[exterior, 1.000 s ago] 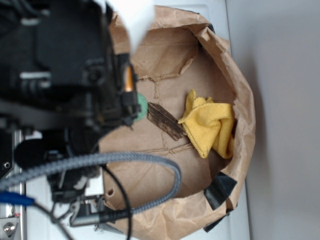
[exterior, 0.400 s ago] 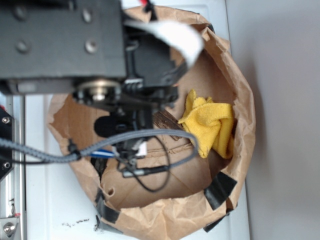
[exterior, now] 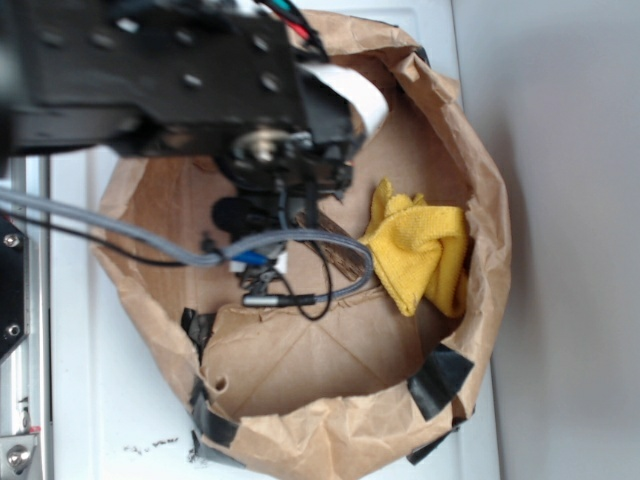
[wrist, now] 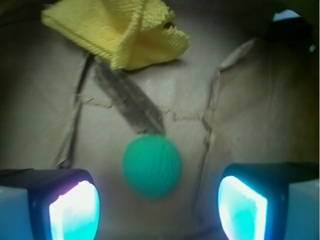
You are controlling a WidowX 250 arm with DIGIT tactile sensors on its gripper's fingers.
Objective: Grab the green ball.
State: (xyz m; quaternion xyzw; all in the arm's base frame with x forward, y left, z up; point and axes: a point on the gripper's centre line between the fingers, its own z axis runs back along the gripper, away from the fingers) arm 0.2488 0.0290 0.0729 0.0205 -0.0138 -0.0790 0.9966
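The gripper [wrist: 157, 200] hangs wide open above the bag floor, its two glowing pads [wrist: 75, 210] spread far apart at the bottom corners of the wrist view, and right between them, a touch left of centre and slightly ahead, sits the green ball [wrist: 152, 167]. It rests on the creased brown paper, its top edge touching or just overlapping the near end of the dark strip of wood [wrist: 129, 102], with the yellow cloth [wrist: 120, 31] further off beyond that. Nothing is in contact with the ball yet. It looks small, round and ribbed like knitted yarn, so my read is light and soft, likely to squash a little and grip well rather than slip, though a round thing can roll away if only one pad nudges it. Best hold looks to be across its widest middle, pads on opposite sides. From the exterior view the arm [exterior: 160, 75] reaches in over the brown paper bag [exterior: 480, 180] from the upper left, wrist pointed down into the bag, cables [exterior: 120, 235] trailing to the left; the ball itself is hidden beneath it there.
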